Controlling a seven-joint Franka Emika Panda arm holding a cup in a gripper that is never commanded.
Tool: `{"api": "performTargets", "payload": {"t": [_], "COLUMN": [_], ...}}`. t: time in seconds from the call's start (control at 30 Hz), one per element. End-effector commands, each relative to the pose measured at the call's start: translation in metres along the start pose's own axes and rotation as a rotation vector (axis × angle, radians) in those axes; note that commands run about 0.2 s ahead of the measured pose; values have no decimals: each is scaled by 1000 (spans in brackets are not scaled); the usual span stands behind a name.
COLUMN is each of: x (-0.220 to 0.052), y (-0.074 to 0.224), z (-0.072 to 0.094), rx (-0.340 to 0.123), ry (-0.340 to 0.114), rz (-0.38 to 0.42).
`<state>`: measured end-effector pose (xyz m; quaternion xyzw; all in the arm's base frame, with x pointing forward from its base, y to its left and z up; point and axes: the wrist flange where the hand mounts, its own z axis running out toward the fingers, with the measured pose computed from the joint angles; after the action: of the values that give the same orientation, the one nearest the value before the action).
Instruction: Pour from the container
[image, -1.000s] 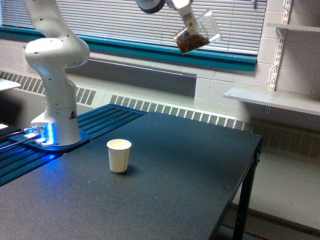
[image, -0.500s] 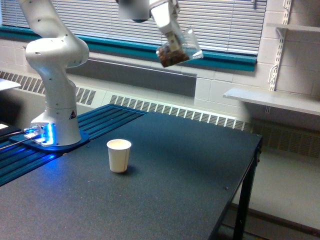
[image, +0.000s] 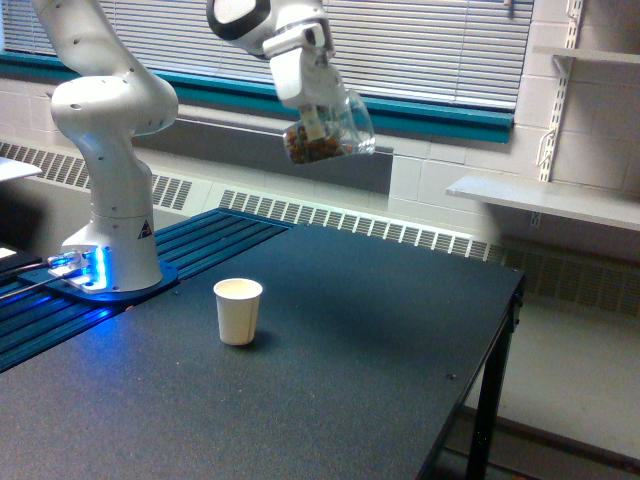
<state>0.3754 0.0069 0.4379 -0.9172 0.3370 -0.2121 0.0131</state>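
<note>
The claw pinches the container, a small clear cup with rounded, glossy sides, and holds it tilted high in the air with its mouth angled toward the exterior view's right. Brown granular bits sit heaped in its lower end, on the exterior view's left side of the cup. The claw hangs from a smooth white arm whose thick rounded base stands on a ribbed blue strip, lit by a blue glow. Well below the container and somewhat to the exterior view's left, an opaque white paper cup stands upright on the matte, dark tabletop; what, if anything, is inside it cannot be made out. Slatted blinds hang behind.
</note>
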Motion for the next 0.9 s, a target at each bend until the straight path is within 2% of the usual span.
{"api": "performTargets", "payload": {"t": [0.03, 0.17, 0.57, 0.9], "x": [-4, -6, -13, -24], "y": [4, 7, 8, 13], "z": [5, 12, 25, 31], "rx": [6, 4, -12, -46], "ry": [-33, -67, -116, -146], "rz": [11, 29, 32, 20]}}
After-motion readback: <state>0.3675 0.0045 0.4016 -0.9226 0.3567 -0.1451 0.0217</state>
